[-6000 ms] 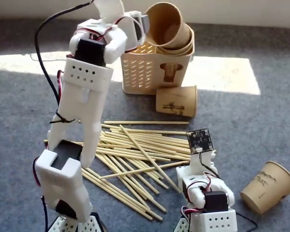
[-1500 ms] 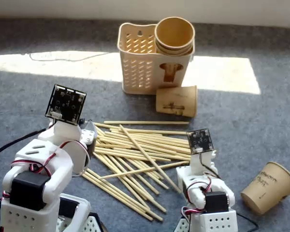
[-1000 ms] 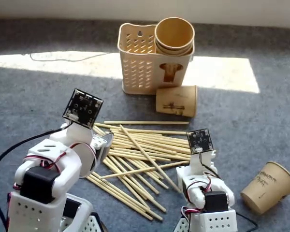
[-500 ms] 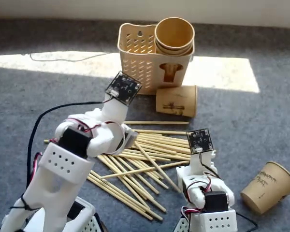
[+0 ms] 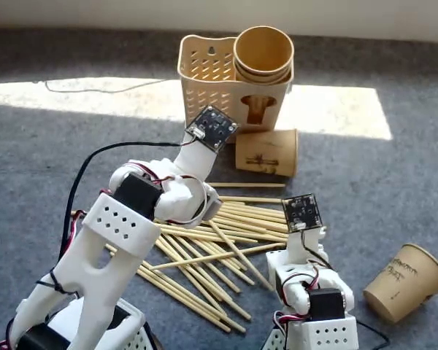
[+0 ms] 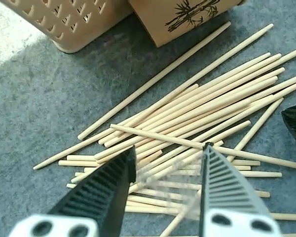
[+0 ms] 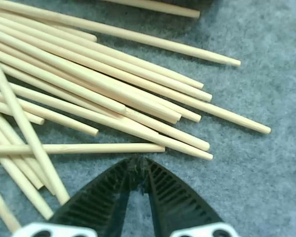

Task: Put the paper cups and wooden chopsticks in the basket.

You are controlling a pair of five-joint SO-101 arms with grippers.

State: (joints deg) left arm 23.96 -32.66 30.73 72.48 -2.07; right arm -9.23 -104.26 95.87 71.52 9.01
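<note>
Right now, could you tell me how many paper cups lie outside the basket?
2: one cup on its side by the basket, the other cup tipped over near the right arm.

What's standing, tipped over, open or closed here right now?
Basket, upright.
Stacked cups, upright inside the basket.
Cup beside the basket, on its side.
Cup at far right, on its side.
Chopsticks, scattered flat on the carpet.
Left claw, open above the chopsticks.
Right claw, shut, empty.
</note>
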